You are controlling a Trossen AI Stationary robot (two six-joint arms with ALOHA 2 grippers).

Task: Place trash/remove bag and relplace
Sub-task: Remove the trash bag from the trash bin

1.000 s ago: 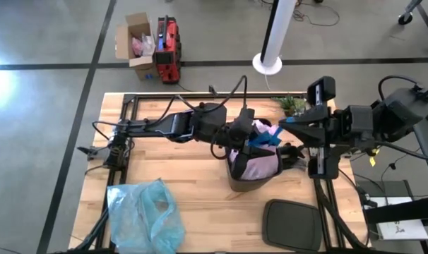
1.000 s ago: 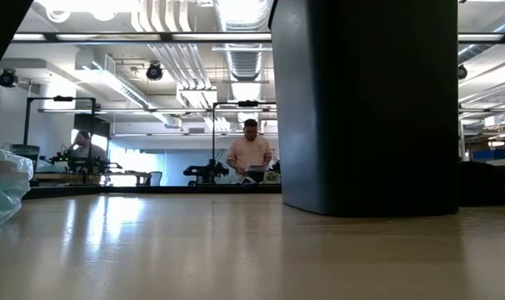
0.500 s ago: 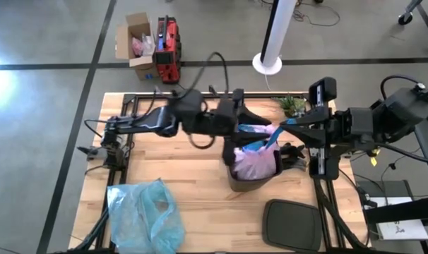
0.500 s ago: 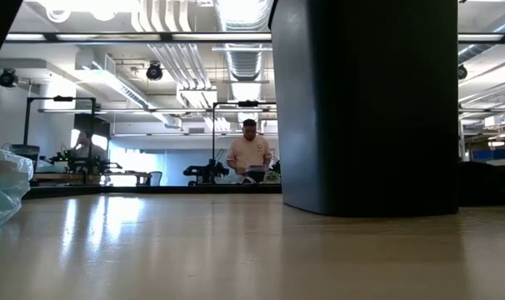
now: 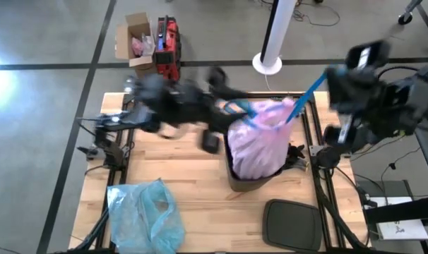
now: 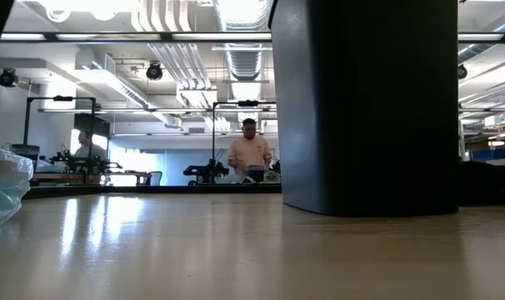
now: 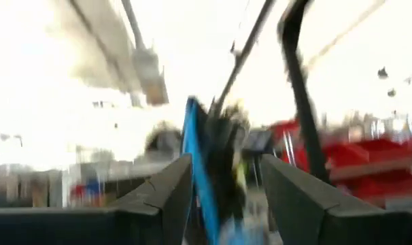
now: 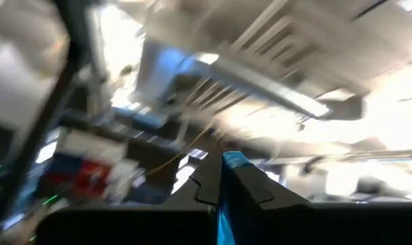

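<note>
We see bag (image 5: 258,137) upright in bin (image 5: 244,183), pale pink, bulging, blue loops stretched apart sideways. Right gripper (image 8: 223,182) clenched on loop (image 5: 307,94). Left gripper (image 7: 223,187): loop between fingers, grip unclear.

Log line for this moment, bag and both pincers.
bag: rising out of bin, drawstrings taut | right pincer: shut on blue drawstring | left pincer: open around other drawstring loop | blue bag: on table

No text, label, brand, number or sign can be read anywhere.
</note>
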